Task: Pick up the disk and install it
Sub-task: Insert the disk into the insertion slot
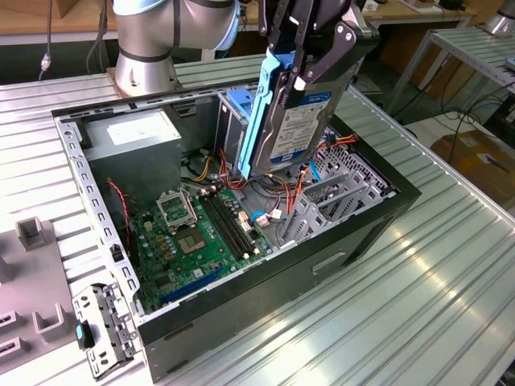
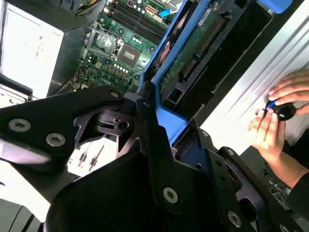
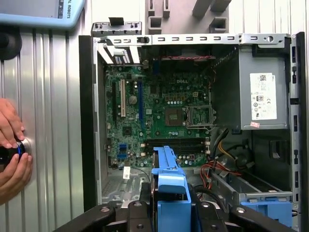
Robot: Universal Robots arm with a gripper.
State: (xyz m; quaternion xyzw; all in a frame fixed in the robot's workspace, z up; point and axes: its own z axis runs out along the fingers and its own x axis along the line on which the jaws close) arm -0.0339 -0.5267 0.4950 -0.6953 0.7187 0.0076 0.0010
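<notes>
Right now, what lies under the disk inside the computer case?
Held upright by the gripper, the disk hangs above orange and red cables beside the green motherboard. Whatever lies straight beneath is covered by the disk.

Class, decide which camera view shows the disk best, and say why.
The exterior view: the disk hangs in the gripper with label and blue rail facing the camera. The second wrist view shows its circuit-board side; the first wrist view, its blue edge.
</notes>
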